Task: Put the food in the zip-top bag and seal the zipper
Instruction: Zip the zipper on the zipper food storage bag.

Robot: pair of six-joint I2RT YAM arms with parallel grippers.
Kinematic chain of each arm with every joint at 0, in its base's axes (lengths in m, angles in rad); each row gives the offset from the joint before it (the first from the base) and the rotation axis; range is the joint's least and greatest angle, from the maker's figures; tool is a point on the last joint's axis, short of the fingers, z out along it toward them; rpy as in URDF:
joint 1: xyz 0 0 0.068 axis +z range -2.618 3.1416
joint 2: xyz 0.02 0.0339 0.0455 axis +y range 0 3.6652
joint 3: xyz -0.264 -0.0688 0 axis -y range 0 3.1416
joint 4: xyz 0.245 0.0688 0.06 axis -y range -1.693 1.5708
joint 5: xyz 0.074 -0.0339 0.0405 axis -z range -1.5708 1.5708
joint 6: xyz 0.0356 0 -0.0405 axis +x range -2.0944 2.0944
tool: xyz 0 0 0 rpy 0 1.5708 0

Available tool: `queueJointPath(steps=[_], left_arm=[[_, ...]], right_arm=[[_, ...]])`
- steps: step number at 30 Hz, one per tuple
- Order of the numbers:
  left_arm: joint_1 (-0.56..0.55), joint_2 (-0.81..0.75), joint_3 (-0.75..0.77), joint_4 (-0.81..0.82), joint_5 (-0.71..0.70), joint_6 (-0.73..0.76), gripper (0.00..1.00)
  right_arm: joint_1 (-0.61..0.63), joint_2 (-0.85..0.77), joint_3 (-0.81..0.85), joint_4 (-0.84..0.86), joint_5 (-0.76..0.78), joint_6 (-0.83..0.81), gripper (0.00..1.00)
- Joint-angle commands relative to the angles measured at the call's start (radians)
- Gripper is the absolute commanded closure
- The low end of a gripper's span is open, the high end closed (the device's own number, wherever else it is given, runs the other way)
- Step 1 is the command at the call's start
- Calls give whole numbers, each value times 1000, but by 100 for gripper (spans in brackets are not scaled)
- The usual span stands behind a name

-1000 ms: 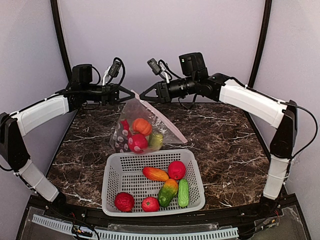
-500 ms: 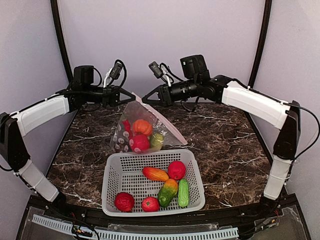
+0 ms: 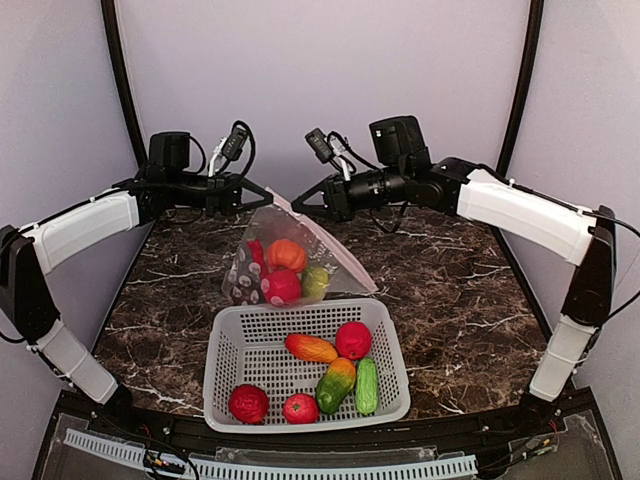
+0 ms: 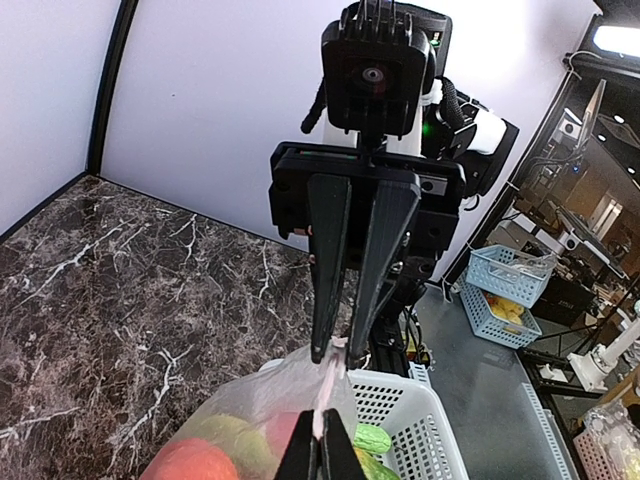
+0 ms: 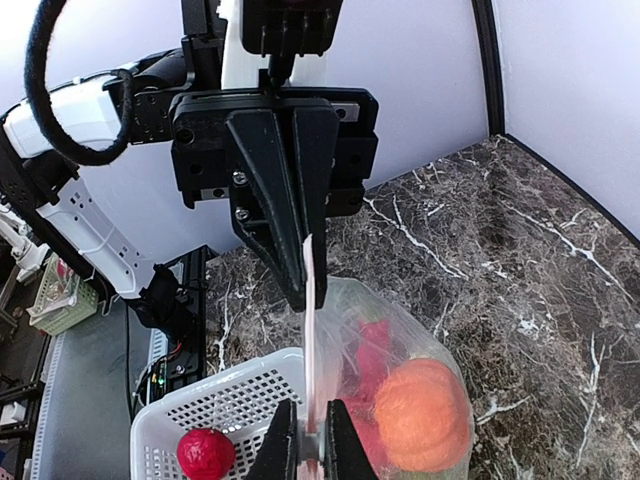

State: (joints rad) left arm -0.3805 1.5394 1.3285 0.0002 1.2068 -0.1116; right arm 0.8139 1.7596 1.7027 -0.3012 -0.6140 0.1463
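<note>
The clear zip-top bag [image 3: 335,256] hangs between my two grippers above the table's back. Inside it are an orange pumpkin [image 3: 285,253], a red fruit [image 3: 280,287], a green piece [image 3: 314,281] and a dark red piece. My left gripper [image 3: 266,191] is shut on one end of the pinkish-white zipper [image 4: 329,374], as the left wrist view [image 4: 320,415] shows. My right gripper [image 3: 300,206] is shut on the same strip [image 5: 312,350] a little further along, shown in the right wrist view [image 5: 311,405]. The two grippers face each other tip to tip.
A white slotted basket [image 3: 225,345] stands at the near middle, below the bag. It holds several foods: an orange-yellow piece [image 3: 311,348], a red fruit [image 3: 352,340], a green-orange pepper [image 3: 336,384], a cucumber [image 3: 367,386], a dark red fruit [image 3: 248,403] and a tomato [image 3: 300,408].
My right gripper has moved right and slightly down along the zipper, away from the left gripper. The left gripper has held still. The bag has shifted a little to the right.
</note>
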Motion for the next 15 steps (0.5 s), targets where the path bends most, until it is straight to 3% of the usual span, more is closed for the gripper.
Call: queueJointPath(steps=[1,15], left_arm=[[49,-69,18,18,-22,11,99],[67,-83,13,37,-28,-1,99]], right_arm=[[-15,-73,-47,-112,25,-7,100],[-15,-120,-112,-154,59,-3,100]])
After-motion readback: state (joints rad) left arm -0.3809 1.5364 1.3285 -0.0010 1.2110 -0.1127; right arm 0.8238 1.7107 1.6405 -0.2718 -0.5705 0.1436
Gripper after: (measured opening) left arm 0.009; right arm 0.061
